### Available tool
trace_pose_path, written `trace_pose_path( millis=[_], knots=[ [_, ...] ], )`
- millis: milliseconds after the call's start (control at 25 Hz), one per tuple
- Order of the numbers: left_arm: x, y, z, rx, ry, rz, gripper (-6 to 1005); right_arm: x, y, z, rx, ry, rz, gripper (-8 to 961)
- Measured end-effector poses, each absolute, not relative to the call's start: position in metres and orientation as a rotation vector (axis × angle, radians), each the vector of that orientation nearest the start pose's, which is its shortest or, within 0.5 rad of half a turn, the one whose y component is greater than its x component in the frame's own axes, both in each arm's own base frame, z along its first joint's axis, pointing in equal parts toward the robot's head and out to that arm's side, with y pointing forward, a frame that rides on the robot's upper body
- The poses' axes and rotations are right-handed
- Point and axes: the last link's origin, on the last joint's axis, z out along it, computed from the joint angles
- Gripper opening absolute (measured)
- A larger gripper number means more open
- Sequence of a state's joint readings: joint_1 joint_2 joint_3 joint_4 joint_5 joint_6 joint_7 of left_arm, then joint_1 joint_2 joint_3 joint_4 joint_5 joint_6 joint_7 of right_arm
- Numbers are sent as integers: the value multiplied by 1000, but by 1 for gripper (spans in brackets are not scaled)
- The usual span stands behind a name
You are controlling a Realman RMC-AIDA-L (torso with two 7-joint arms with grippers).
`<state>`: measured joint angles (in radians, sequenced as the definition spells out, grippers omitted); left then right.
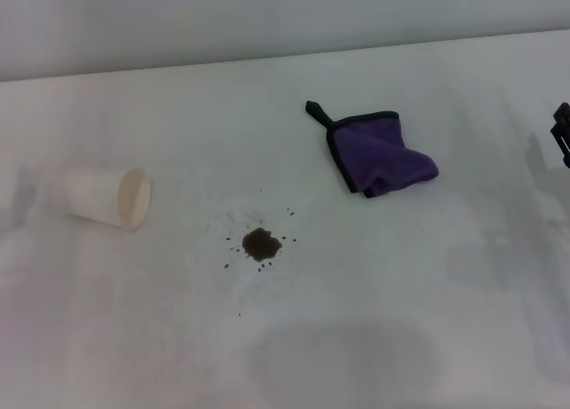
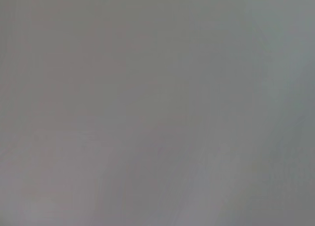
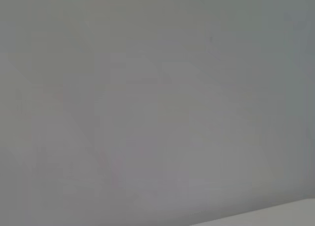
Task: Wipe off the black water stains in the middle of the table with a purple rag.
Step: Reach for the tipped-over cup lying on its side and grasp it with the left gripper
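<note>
Head view alone gives me the scene: black water stains (image 1: pixel 261 243) mid-bench (image 1: pixel 427 320), purple rag (image 1: pixel 383 152) lying apart, farther back to the right, paper cup (image 1: pixel 105 197) tipped over at left. Right tool (image 1: pixel 561 133) barely shows at the edge; its state I cannot tell. Both wrist views show blank grey.

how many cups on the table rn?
1. A white paper cup lies on its side on the robot's left part of the table, mouth toward the black water stains. Nothing in view looks able to hide another.
</note>
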<state>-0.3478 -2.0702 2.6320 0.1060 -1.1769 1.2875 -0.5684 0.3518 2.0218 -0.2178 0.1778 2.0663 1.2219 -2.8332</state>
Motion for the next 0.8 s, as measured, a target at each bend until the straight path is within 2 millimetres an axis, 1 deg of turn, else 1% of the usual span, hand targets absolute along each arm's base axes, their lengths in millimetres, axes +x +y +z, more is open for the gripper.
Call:
trace_pose_path(
  millis=[120,160,280,400,520,560,600,720,800],
  knots=[
    [-343,311,-4,-1617,-832,-983,875,395,277,6,-1384,837,666,716],
    [-340,316,-3,-1648,-828,-993,875,394,278,6,-1386,835,667,716],
    [-325,336,6,-1783,-817,-1033,874,392,282,7,-1391,828,672,716],
    [-309,352,15,-1908,-788,-1062,874,390,288,6,-1399,825,674,716],
    [-294,366,32,-2044,-763,-1088,873,389,290,7,-1402,823,673,716],
    [-291,368,35,-2070,-763,-1092,873,389,290,7,-1403,822,674,716],
    [-287,373,44,-2124,-748,-1082,873,389,291,7,-1403,822,674,716],
    [-277,381,63,-2251,-705,-1025,872,389,291,7,-1403,821,674,716],
    [-272,385,78,-2332,-660,-942,872,389,291,8,-1403,818,672,716]
  ],
)
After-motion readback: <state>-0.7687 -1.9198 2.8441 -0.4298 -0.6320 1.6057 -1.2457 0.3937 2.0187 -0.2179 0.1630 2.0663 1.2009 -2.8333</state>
